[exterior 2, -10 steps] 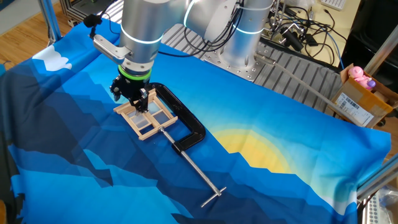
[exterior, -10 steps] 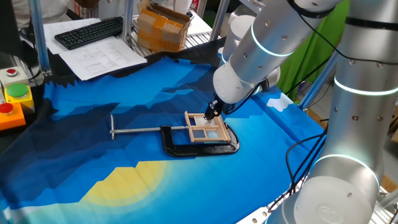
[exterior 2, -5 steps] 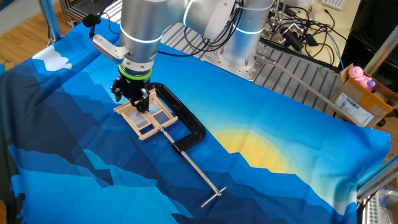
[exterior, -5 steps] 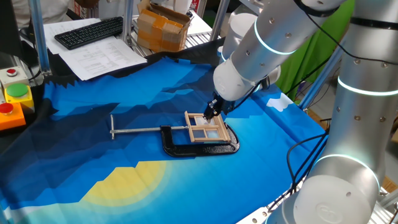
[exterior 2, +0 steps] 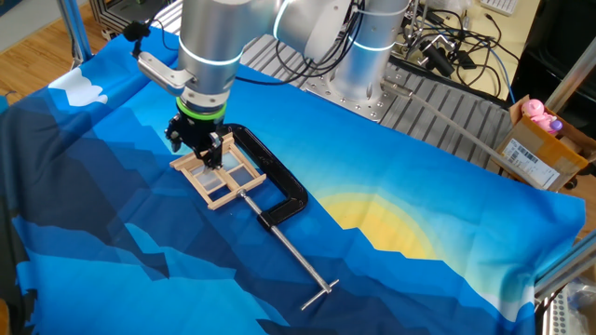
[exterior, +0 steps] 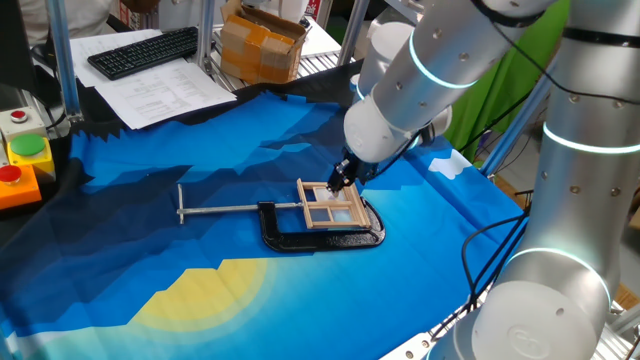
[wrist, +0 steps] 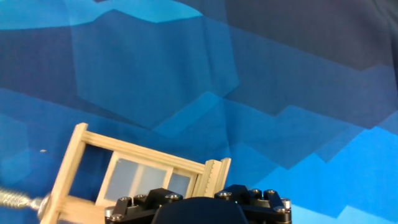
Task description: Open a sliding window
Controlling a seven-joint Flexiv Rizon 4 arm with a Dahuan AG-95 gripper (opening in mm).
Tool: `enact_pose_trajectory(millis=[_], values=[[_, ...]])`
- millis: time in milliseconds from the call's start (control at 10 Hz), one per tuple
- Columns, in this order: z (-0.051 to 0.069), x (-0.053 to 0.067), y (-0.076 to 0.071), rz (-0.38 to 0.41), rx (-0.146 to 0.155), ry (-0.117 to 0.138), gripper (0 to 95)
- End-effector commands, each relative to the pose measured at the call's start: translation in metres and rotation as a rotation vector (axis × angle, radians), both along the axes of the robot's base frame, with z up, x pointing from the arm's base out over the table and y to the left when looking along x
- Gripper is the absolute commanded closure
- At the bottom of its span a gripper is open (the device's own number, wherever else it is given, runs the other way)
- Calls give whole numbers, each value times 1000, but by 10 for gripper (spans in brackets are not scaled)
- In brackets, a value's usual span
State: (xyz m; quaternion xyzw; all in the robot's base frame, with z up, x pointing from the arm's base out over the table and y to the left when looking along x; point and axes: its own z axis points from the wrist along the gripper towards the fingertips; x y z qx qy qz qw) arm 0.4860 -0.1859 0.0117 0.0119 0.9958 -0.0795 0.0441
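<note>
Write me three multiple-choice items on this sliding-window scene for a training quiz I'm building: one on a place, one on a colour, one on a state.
1. Where does the sliding window lie?
A. On the keyboard
B. Inside the bow of the black C-clamp
C. On the yellow sun patch of the cloth

2. What colour is the window's frame?
A. Light tan
B. Red
C. Black

3. How does the gripper stand?
A. Raised high, far from the window
B. Down at one end of the window frame
C. Parked off the table

Answers:
1 B: in both fixed views the black C-clamp curves around the window, its screw bar meeting the frame.
2 A: the hand view shows pale wooden rails around pale-blue panes.
3 B: both fixed views show the jaws low at the frame's end farthest from the screw bar; whether they pinch it cannot be told.
</note>
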Motion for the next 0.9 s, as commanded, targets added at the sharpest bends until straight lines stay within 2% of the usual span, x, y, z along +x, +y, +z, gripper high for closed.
enact_pose_trajectory(millis=[100,300,600,800,900], values=[[-6,2,-5,1,-24,-15,190],[-2,3,-5,0,-14,-14,190],[-3,1,-10,13,-31,-13,190],[-4,0,-11,10,-30,-14,190],[-4,0,-11,-7,5,-16,190]])
